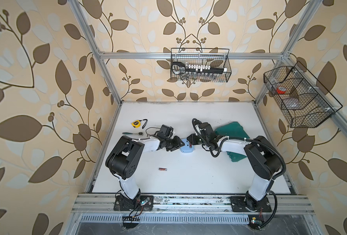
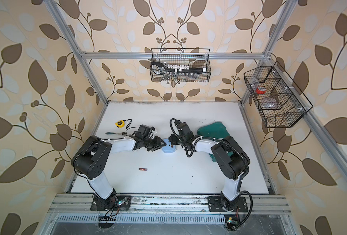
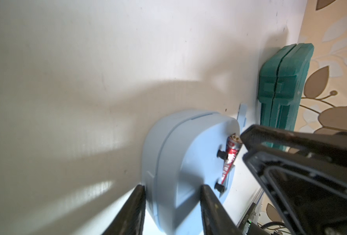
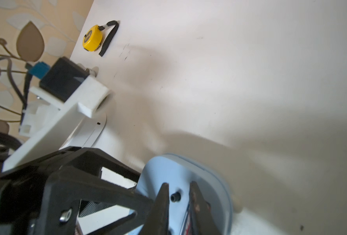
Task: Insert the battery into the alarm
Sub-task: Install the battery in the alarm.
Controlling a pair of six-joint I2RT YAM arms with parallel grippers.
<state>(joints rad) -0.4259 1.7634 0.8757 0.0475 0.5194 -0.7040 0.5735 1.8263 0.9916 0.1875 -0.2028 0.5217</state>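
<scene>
Alarm (image 1: 186, 150) in pale blue lies face down at the middle of the white table (image 1: 188, 181), well clear of every edge. Open board stretches toward the near edge, where only a loose battery (image 1: 162, 169) lies, left of centre. At far left, close to the table's left edge, sit a yellow tape measure (image 1: 136, 123) and a ratchet (image 1: 132, 133). A green case (image 1: 230, 131) lies at right, partly under the right arm.

The left gripper (image 1: 181, 144) reaches in from the left and is clamped on the alarm, one finger on its side wall and the other on its back. The right gripper (image 4: 178, 184) comes in from the right, its fingers a narrow gap apart with nothing between them. In the left wrist view, one fingertip touches the end of the battery (image 3: 230, 154), which sits in the slot in the alarm's back. The battery's red label carries white lettering, too blurred to read.
</scene>
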